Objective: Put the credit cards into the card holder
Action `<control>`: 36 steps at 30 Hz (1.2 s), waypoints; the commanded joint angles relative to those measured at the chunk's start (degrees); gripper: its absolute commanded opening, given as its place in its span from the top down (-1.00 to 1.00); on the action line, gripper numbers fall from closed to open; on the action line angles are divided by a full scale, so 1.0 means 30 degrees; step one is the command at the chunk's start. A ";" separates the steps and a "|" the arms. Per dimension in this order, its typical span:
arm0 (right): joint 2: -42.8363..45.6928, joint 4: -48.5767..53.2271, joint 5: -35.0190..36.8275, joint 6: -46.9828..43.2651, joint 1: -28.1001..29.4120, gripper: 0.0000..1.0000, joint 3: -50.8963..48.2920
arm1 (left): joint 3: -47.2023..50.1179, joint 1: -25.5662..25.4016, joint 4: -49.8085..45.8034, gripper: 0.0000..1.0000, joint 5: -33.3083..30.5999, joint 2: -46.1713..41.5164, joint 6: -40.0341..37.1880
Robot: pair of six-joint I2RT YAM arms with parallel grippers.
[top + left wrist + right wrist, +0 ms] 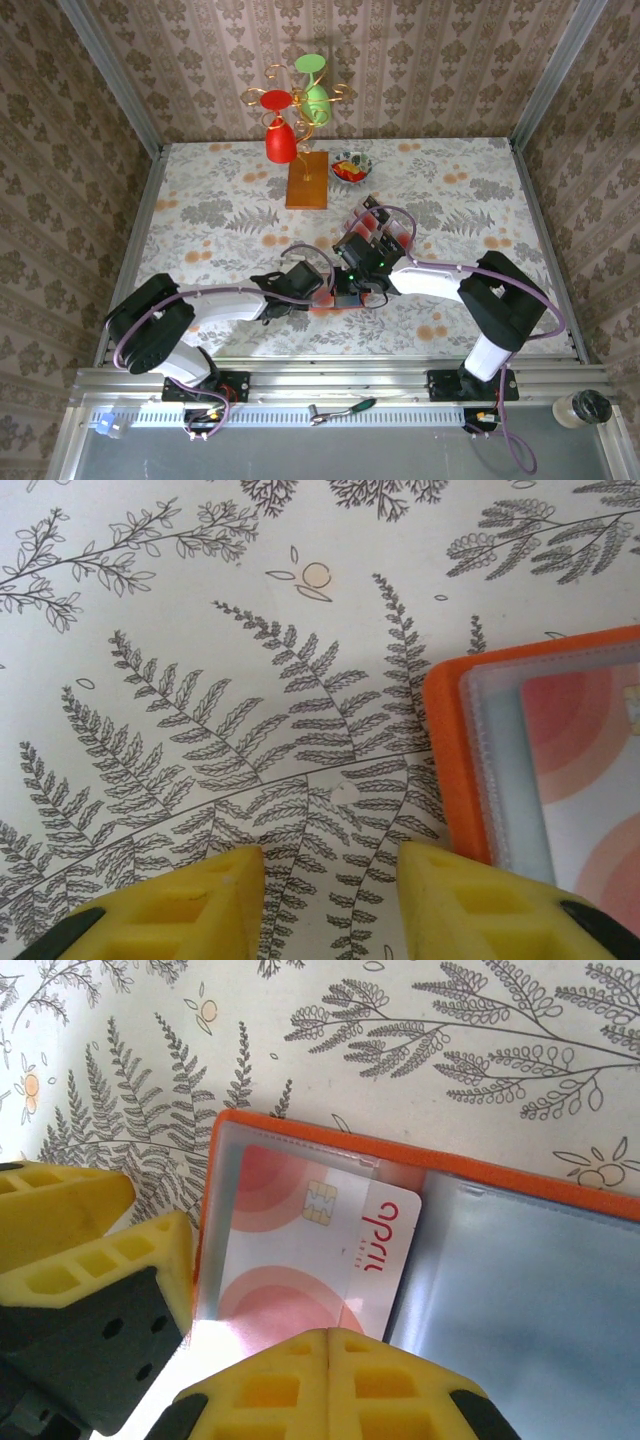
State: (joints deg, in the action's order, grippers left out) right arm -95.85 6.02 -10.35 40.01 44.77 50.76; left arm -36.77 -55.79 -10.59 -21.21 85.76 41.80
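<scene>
Right end effector (pixel 328 1345): yellow fingers pressed together, tips at the near edge of a pale rectangular credit card with red circles and a chip (pixel 300 1250); cannot tell whether pinching it. Card face up in the open, flat, bright orange card holder (pixel 520 1290), partly under the left clear sleeve, printed end uncovered. Right sleeve bare. Left end effector (pixel 330 865): yellow fingers spread, only cloth between, one finger at the holder's orange rim, contact unclear. Holder flat on the floral-cloth table (pixel 450 190), near the middle of the near edge, between both arms. Clear plastic tray of red and black cards (pixel 380 225) just behind, toward table centre. Wooden stand with red and green cups (pixel 307 180) near the far edge.
</scene>
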 commanded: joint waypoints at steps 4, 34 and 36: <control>-0.0405 0.0787 0.0779 -0.0556 -0.0044 0.88 0.0526 | 0.0422 0.0176 -0.0192 0.18 0.0017 0.0050 0.0114; -0.1475 0.0569 -0.0008 -0.0235 0.0310 0.92 0.2080 | 0.0071 0.0289 0.0057 0.18 0.0273 0.0721 -0.0097; -0.1036 0.0982 0.0417 -0.0433 0.0225 0.92 0.1977 | 0.0070 0.0314 0.0073 0.19 0.0270 0.0733 -0.0111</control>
State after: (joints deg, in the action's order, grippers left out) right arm -102.19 6.72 -10.87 39.18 45.43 56.18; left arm -36.40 -55.46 -10.15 -21.08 86.02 41.80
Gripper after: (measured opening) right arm 0.067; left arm 0.408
